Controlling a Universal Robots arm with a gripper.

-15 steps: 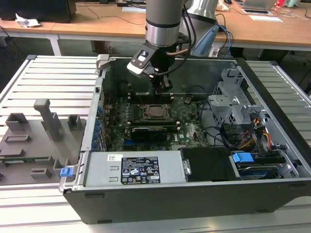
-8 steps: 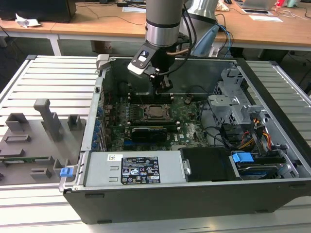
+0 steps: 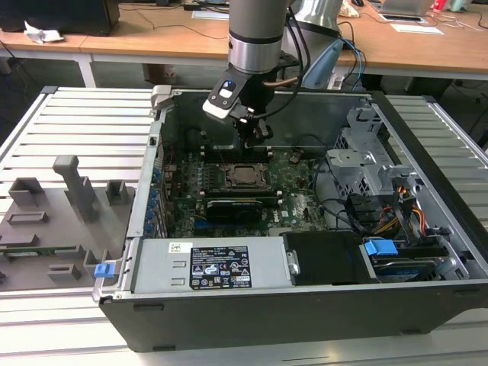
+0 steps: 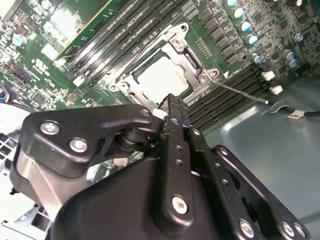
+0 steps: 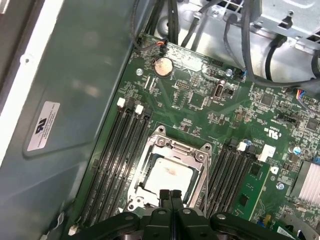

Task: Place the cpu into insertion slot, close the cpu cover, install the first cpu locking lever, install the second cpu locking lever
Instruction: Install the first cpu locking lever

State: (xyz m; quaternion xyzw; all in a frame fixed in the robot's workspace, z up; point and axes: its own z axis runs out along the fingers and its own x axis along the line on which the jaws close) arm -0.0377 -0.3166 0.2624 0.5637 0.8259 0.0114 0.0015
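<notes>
The cpu (image 5: 167, 172) lies flat in the insertion slot (image 5: 145, 197) on the green board, its silvery top showing through the cut-out of the cpu cover (image 5: 182, 149), which lies down over it. In the exterior view my gripper (image 3: 255, 137) hangs just behind and above the cpu (image 3: 244, 174). In both wrist views the black fingers are pressed together with nothing between them, my gripper (image 5: 170, 193) tip over the socket's edge. A thin metal locking lever (image 4: 245, 93) sticks out sideways from the cover (image 4: 192, 60) past the cpu (image 4: 162, 77).
Long memory slots (image 5: 112, 150) flank the socket on both sides. A long black card (image 3: 232, 206) lies in front of it. The case's walls (image 3: 305, 114), a drive cage (image 3: 366, 160) and cable bundles (image 3: 396, 217) crowd the exterior view's right. Grey fixtures (image 3: 69, 191) stand outside at the left.
</notes>
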